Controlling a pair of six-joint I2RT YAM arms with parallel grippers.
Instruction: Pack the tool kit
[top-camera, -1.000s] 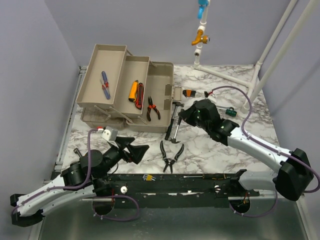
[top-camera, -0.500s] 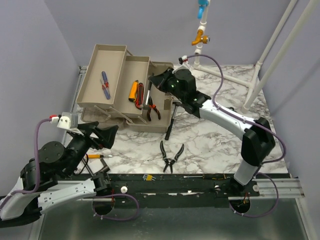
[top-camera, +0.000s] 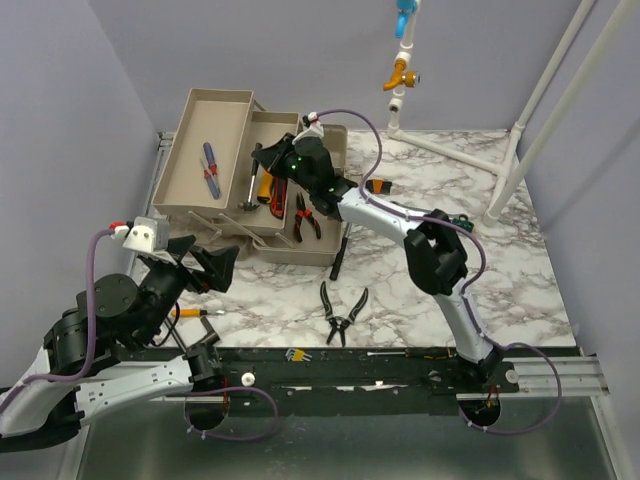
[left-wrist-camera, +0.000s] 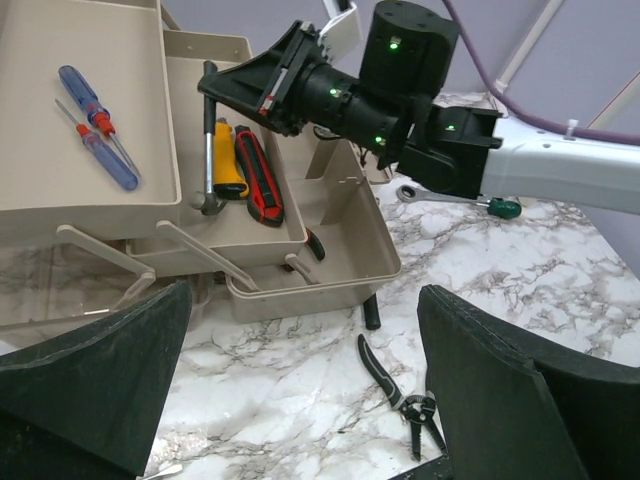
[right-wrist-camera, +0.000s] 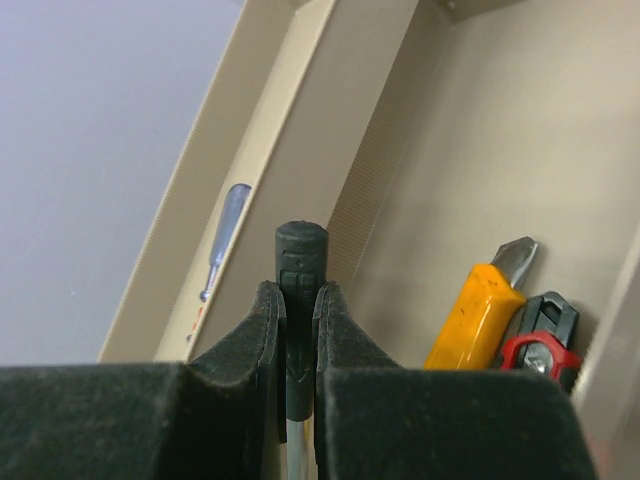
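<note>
The right gripper (right-wrist-camera: 298, 300) is clamped on the hammer (left-wrist-camera: 208, 140) at the butt of its grippy black handle; the head hangs below the fingers, low in the toolbox's middle tray (left-wrist-camera: 290, 215), just beside a yellow utility knife (left-wrist-camera: 228, 160); rigid and head-heavy, it probably swings, so a hold nearer the head would steady it; the left gripper (left-wrist-camera: 300, 390) gapes wide, holding nothing.

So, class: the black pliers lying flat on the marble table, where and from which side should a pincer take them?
Likely at the pivot of the black pliers, straight down from above. They lie flat, handles splayed in a V toward the toolbox, so the joint is the narrowest, most balanced spot.
</note>
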